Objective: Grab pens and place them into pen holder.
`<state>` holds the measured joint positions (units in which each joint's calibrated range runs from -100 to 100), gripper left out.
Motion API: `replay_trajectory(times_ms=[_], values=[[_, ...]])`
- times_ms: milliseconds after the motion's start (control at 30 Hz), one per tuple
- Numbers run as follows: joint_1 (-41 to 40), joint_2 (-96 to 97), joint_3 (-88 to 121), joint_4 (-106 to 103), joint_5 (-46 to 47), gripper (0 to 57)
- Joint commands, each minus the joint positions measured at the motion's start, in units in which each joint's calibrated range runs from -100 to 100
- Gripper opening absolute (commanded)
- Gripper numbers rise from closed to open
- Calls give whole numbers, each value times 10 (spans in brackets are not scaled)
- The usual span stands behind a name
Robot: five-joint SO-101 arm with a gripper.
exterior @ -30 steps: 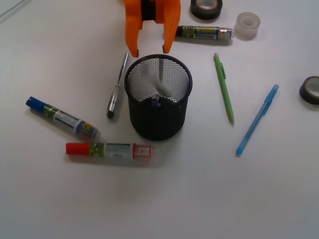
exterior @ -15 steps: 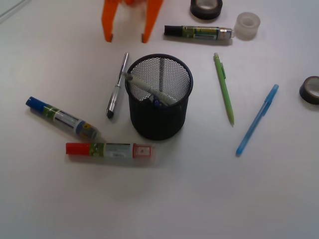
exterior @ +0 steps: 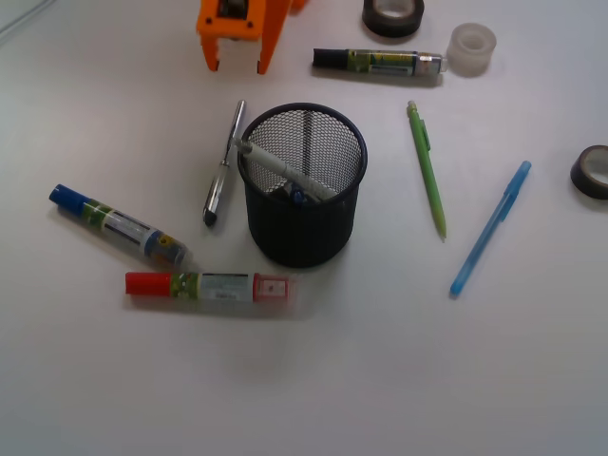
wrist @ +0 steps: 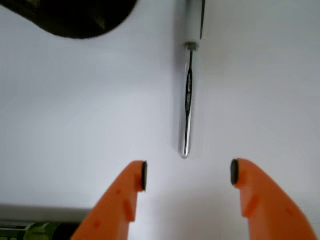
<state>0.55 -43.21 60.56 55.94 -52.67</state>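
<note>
Pens first: your silver pen (wrist: 188, 100) lies on the surface just ahead of the wide-open, empty end effector (wrist: 188, 174), beside the pen holder (exterior: 303, 185). Descend off-centre and a fingertip may roll it against the mesh or slip on its thin barrel.

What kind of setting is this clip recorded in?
Most likely an office desk or lab bench set up for a stationery-sorting test: a plain white tabletop holds a black wire-mesh pen holder, fat labelled markers such as the red-capped one, and dark rolls of tape.
</note>
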Motion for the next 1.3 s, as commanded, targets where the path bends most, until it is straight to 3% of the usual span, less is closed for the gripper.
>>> replay_trajectory(times_ms=[0,767,867,967,1267], values=[[-13,35,0,1,-5,197],[8,288,-5,-203,22,194],[19,298,-7,-211,23,130],[23,307,-20,-209,25,9],[71,247,-63,-165,54,3]])
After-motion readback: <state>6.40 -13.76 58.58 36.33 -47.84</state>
